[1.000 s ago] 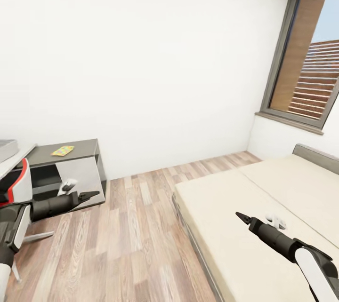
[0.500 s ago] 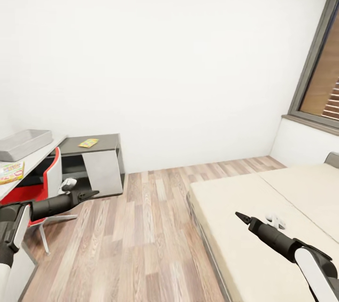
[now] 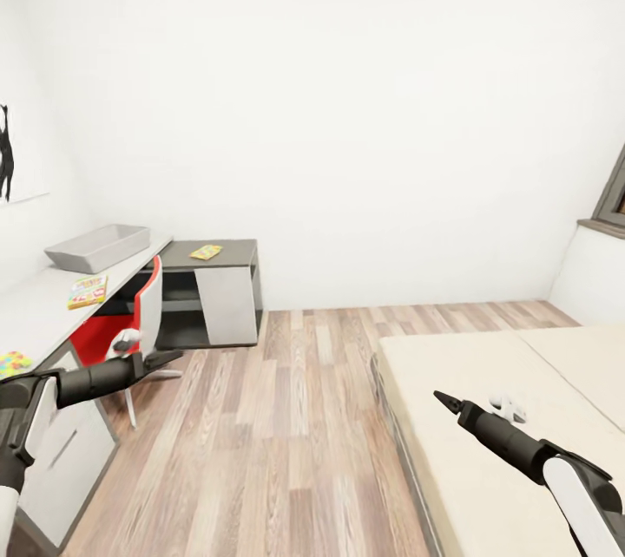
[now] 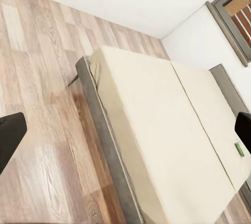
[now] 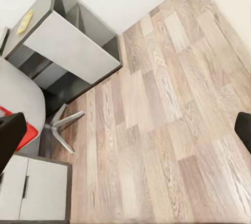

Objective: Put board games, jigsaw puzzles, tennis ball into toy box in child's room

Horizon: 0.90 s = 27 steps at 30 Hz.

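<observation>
View is panning toward the robot's left: window is sliding out at the right edge, bed (image 3: pixel 486 418) shifting rightward. Table (image 3: pixel 39 314) is coming into frame with toy box (image 3: pixel 97 246), a board game (image 3: pixel 88 291) and red chair (image 3: pixel 143 314).

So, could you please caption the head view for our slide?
Robot facing the child's room: toy box on the table at left, bed at right, both grippers empty.

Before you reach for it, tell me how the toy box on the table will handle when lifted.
The toy box looks like a thin-walled open bin, so probably stiff and light for its size. It is wide, likely too wide for one gripper to span; a rim grip may let it tilt. Its sloping sides could slip between fingers. It sits flat on the table, so a push should slide it, not tip it.
</observation>
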Tool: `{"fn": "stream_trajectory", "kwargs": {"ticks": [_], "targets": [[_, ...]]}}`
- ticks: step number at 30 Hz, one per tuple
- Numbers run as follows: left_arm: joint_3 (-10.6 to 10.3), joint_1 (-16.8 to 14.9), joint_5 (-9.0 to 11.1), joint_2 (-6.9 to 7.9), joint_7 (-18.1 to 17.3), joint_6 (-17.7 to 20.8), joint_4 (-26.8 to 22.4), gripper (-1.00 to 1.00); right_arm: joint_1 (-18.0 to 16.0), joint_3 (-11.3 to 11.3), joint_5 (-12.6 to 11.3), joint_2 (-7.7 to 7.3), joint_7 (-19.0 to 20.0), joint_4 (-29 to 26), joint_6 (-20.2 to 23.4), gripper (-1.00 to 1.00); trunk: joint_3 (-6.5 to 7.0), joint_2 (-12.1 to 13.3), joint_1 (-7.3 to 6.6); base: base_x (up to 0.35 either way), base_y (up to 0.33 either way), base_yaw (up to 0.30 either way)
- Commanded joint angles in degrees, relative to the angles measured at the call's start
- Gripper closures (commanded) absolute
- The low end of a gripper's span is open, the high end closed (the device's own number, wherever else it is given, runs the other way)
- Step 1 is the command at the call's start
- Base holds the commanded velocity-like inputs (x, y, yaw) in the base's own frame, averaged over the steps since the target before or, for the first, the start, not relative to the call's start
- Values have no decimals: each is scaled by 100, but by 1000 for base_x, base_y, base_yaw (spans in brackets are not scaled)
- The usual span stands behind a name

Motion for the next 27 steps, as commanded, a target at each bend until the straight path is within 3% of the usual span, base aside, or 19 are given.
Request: {"fn": "stream_trajectory", "kwargs": {"ticks": [1,7,27], "targets": [[2,-7,19,0,-4,47,2,-100,-4,-11,4,0,22,0,32,-100,-16,-13,3,-82,-74,291],[2,-7,19,-1,-8,53,2,-100,-4,-19,-1,-6,44,-18,32,-100,-26,-13,3,-27,-24,207],[2,-7,19,6,0,50,3,-100,-2,-36,-3,-5,56,-7,31,-100,-25,-13,3,-33,-4,2]]}}
